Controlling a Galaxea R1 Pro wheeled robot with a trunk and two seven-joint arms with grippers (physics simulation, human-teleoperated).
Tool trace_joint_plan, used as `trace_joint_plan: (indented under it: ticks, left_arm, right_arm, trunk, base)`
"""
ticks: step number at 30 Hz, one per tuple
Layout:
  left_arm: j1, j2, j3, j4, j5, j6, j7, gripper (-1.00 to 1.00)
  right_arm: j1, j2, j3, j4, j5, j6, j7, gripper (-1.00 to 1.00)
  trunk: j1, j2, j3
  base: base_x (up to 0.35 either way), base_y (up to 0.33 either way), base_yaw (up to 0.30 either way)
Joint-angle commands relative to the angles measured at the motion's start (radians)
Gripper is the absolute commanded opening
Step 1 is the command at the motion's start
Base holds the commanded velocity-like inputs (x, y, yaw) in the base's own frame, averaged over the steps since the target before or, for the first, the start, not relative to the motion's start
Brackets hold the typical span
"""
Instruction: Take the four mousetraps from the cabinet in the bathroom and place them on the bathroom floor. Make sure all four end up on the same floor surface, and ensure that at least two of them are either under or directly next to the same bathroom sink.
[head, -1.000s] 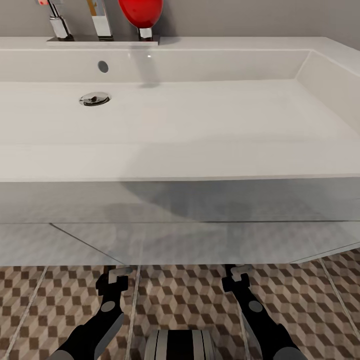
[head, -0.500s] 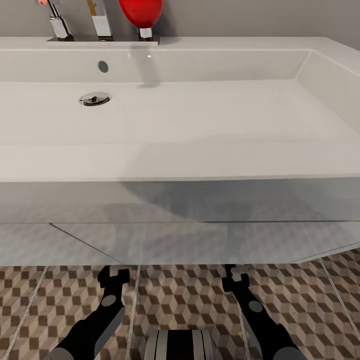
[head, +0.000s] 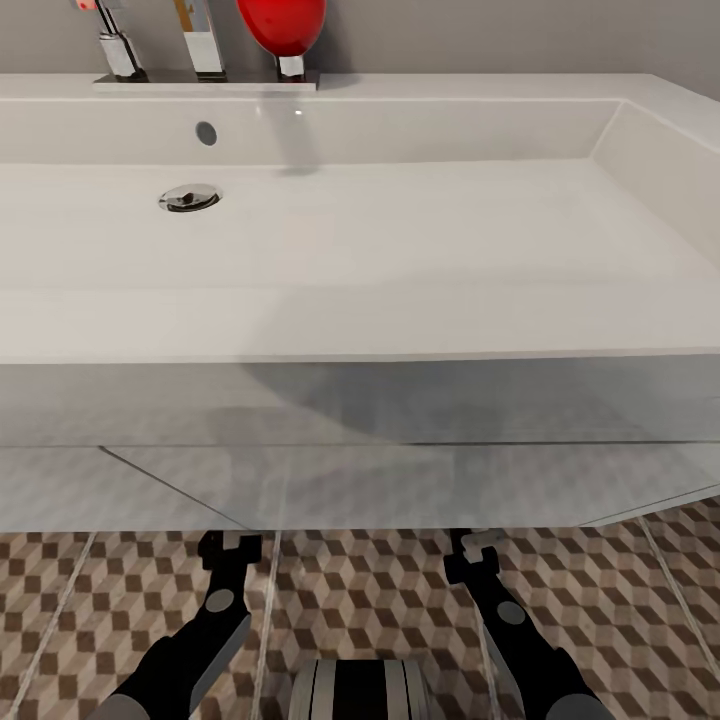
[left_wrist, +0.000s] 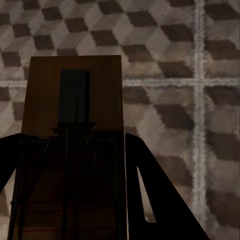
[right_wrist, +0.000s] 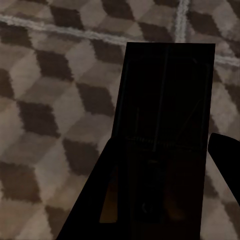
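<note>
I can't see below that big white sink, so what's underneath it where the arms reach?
Patterned floor runs under the sink. Each claw, left and right, holds a mousetrap above the tiles. The sink front hides the floor farther back.

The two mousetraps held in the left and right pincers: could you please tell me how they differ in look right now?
The mousetrap in the left pincer is lit at its far end, showing tan-brown wood and a dark metal plate; the mousetrap in the right pincer is almost wholly in shadow, nearly black. The left one points straight ahead, the right one leans slightly. Both are flat rectangles held over the cube-patterned bathroom floor.
</note>
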Motion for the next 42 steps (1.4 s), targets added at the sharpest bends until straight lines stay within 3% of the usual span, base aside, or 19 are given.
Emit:
trace_joint_plan:
  ticks: [1,42]
  left_arm:
    - [-0.001,0.001,-0.005,0.0,0.005,-0.005,0.011,-1.0]
    - [-0.001,-0.003,-0.009,-0.001,0.005,-0.007,0.018,-1.0]
  right_arm:
    - [0.0,0.001,-0.006,0.0,0.008,-0.004,0.004,-1.0]
    - [0.0,0.001,-0.006,-0.041,0.005,-0.005,-0.008,-1.0]
  trunk:
    - [0.0,0.0,-0.001]
    - [0.0,0.0,-0.001]
  base:
    - [0.0,0.0,0.0]
    - [0.0,0.0,0.0]
